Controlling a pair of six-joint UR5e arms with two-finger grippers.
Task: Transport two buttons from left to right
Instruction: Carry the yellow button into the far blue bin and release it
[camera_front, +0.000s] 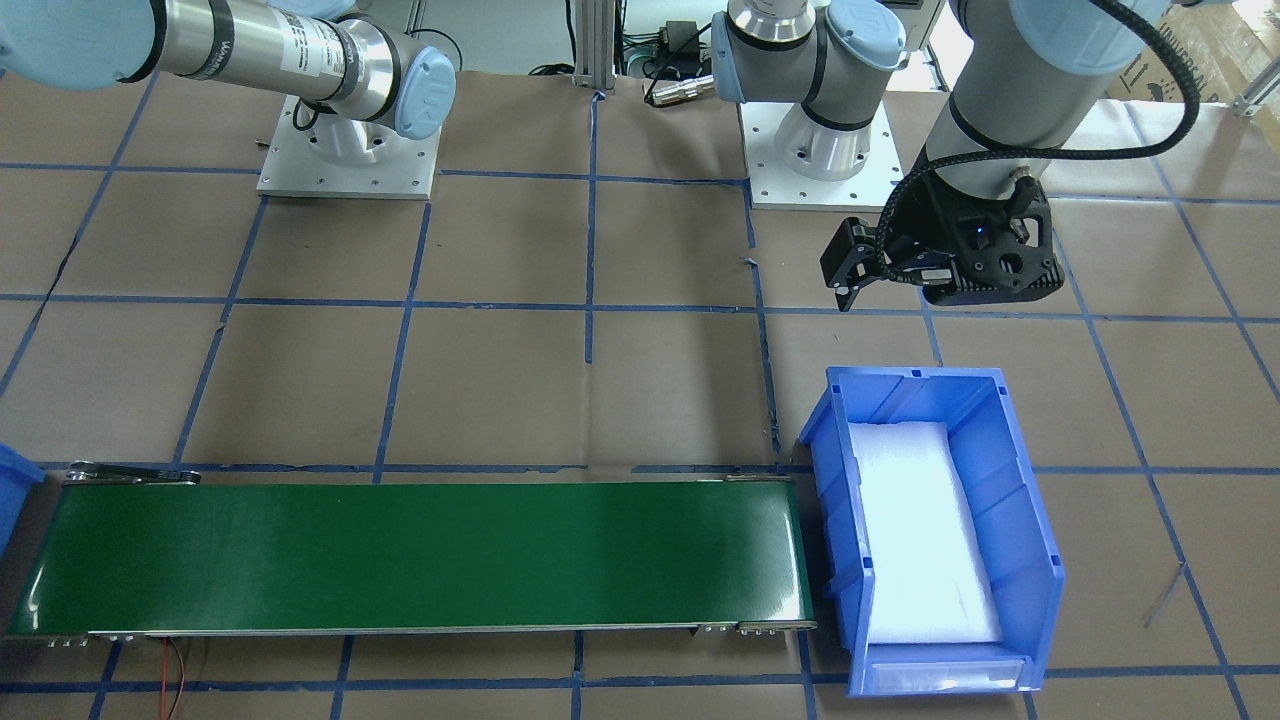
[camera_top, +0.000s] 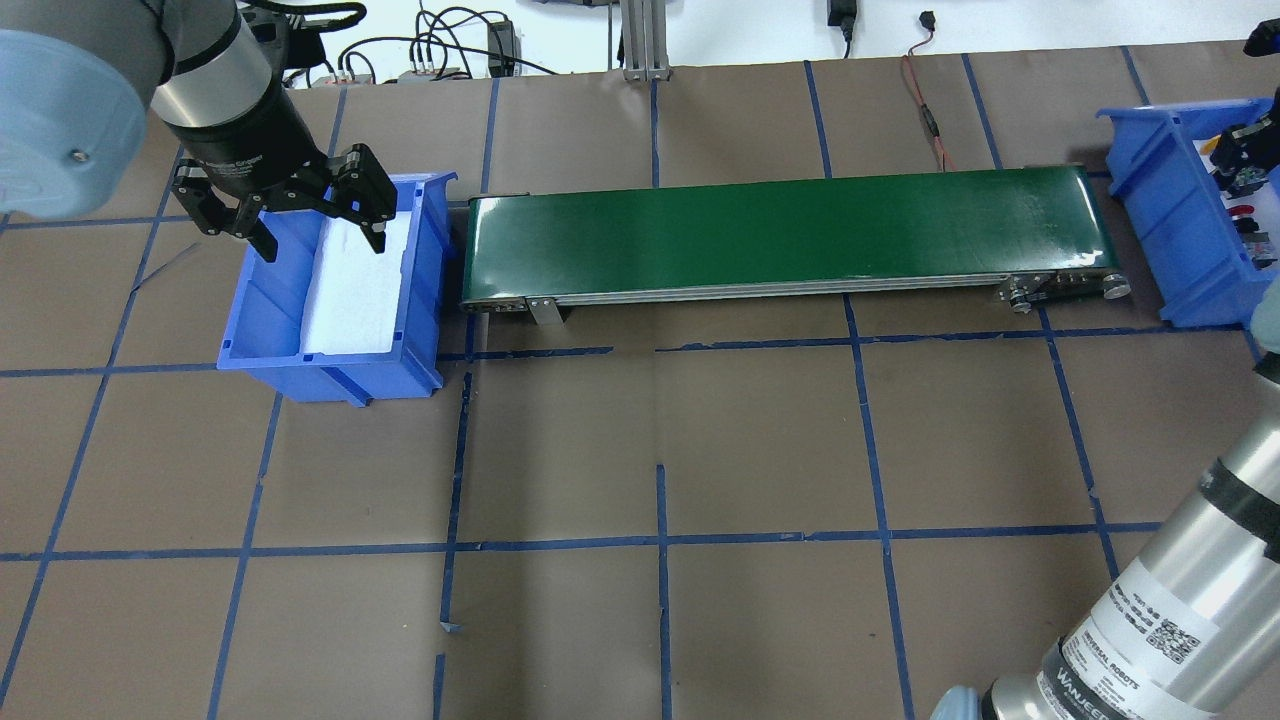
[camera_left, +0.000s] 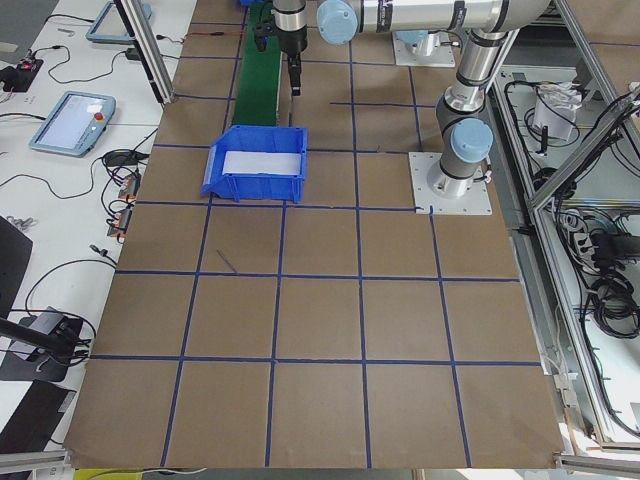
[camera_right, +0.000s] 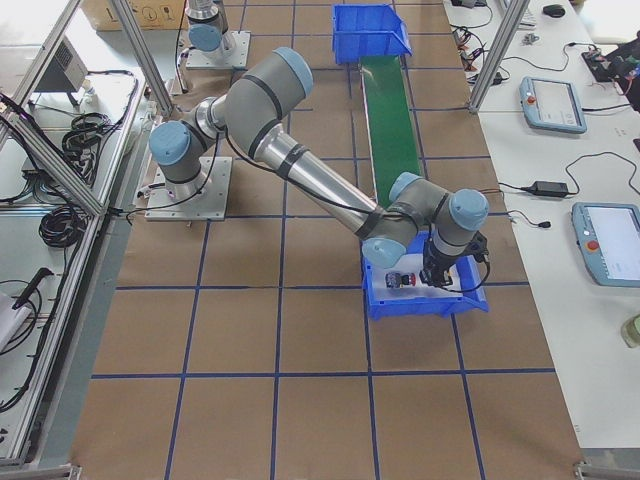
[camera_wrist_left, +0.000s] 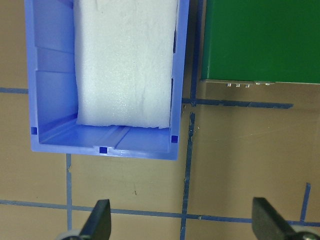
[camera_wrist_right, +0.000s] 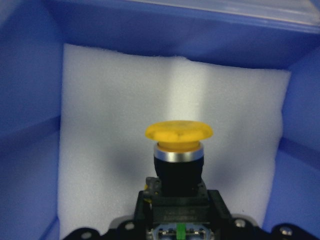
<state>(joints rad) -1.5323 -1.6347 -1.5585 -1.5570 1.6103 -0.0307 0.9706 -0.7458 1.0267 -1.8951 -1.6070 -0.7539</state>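
Note:
The yellow button (camera_wrist_right: 179, 131) fills the right wrist view, its black body clamped in my right gripper (camera_wrist_right: 177, 212), which is shut on it just over the white foam of the right blue bin (camera_wrist_right: 30, 100). The red button (camera_right: 402, 279) lies on that foam beside the gripper (camera_right: 437, 280); it also shows as a red spot (camera_top: 1240, 210) at the overhead view's right edge. My left gripper (camera_top: 290, 205) hangs open and holds nothing, high above the robot-side end of the left blue bin (camera_top: 270, 340). That bin (camera_wrist_left: 50, 75) contains only white foam.
A green conveyor belt (camera_top: 790, 235) runs between the two bins with nothing on it. Brown paper with blue tape lines covers the table (camera_top: 660, 450). Both arm bases (camera_front: 350, 160) stand on white plates at the robot's side.

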